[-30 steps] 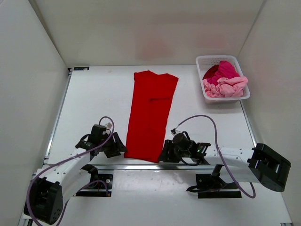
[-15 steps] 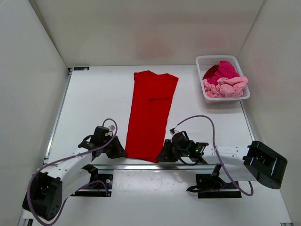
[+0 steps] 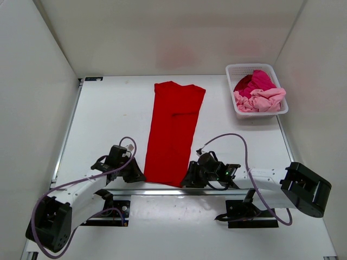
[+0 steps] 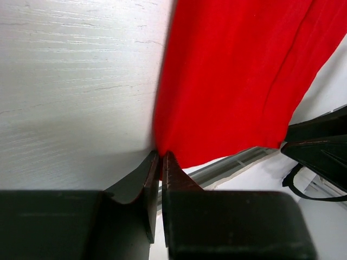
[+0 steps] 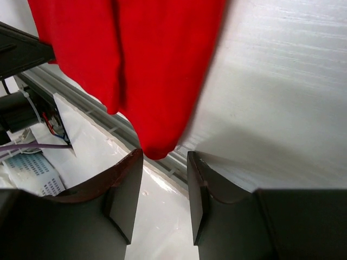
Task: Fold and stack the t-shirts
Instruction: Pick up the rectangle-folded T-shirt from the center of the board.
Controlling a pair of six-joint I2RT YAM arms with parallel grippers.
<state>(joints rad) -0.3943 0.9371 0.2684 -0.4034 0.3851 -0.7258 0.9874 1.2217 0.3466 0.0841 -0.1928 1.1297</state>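
Observation:
A bright red t-shirt lies folded in a long strip down the middle of the table. My left gripper is at its near left corner, and in the left wrist view the jaws are shut on the edge of the red cloth. My right gripper is at the near right corner. In the right wrist view it is open, with the corner of the red cloth just ahead of the gap between its fingertips. A magenta shirt and a pale pink shirt lie crumpled in the basket.
The white lattice basket stands at the back right. A metal rail runs along the table's near edge just under both grippers. White walls enclose the table on the left, back and right.
Both grippers have crept inward to the red shirt's near corners. The shirt has not visibly moved.

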